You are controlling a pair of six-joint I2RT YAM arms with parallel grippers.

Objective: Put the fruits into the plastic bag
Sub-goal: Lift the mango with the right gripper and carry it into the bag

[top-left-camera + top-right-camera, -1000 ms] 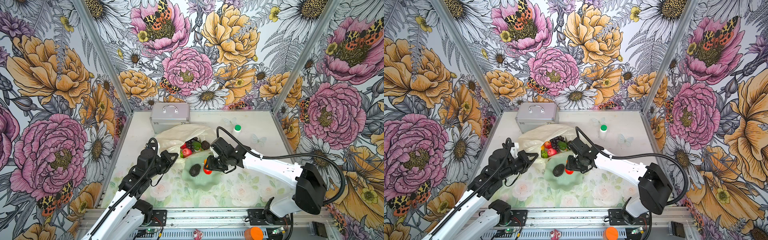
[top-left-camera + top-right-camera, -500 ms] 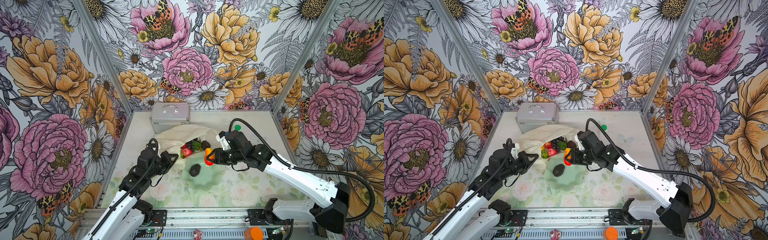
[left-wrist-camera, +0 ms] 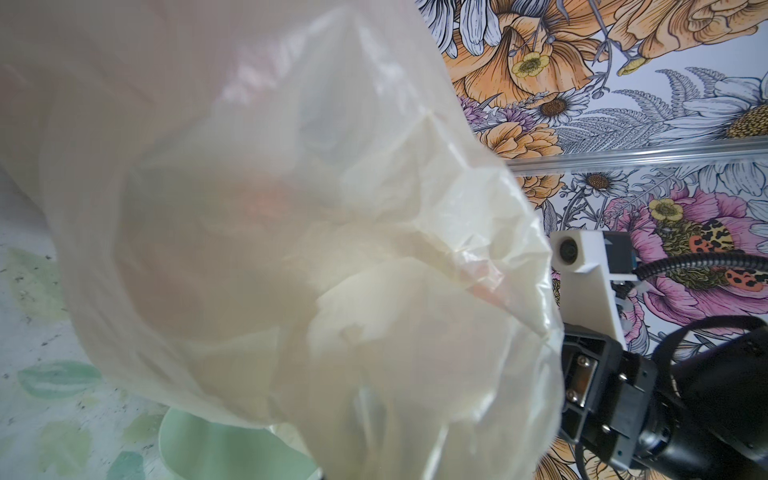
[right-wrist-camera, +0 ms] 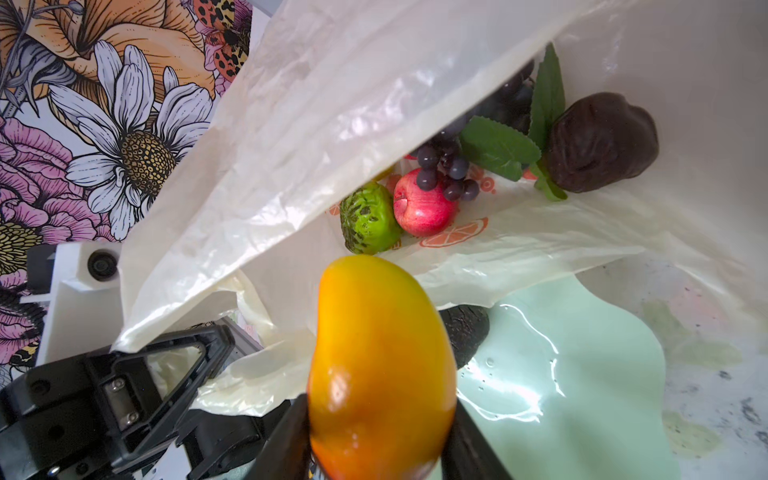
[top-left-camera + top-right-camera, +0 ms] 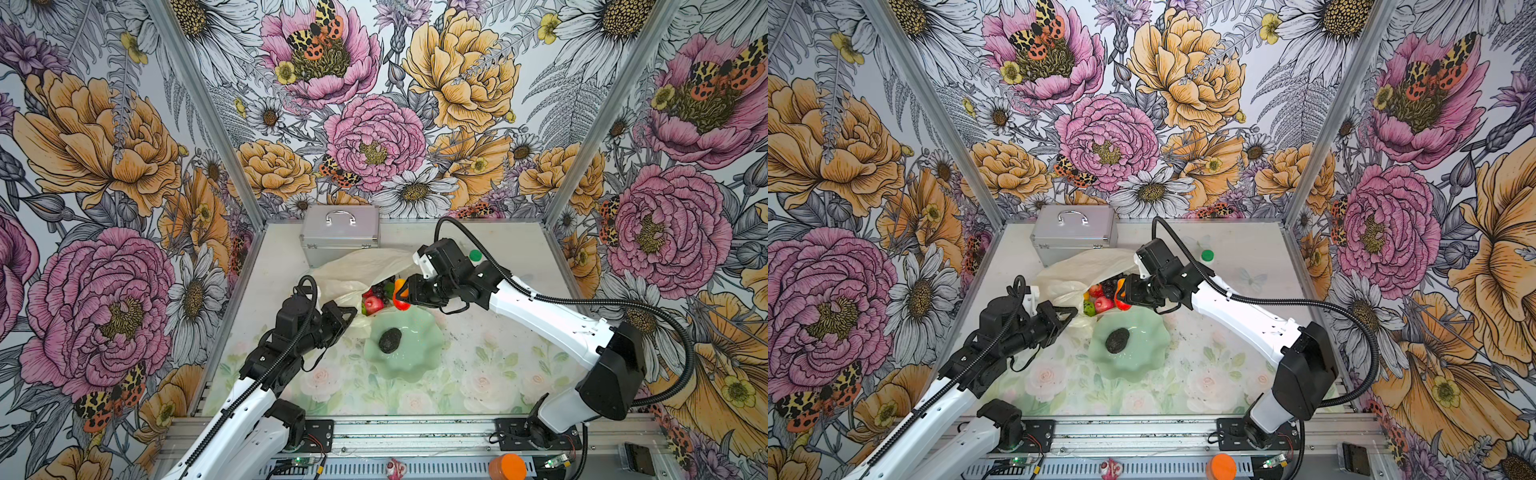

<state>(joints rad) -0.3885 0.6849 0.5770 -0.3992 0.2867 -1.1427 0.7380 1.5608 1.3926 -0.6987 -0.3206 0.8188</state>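
Just at bag (image 4: 332, 124) rim, mango (image 4: 380, 374), mouth gaping

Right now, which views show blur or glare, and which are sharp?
Left wrist view: the plastic bag lies close to the lens and is soft, out of focus; the wallpaper behind is sharper. Right wrist view: the mango is slightly soft, the apple inside the bag is crisp, and white glare streaks the bowl. Both top views: even light, sharp throughout.
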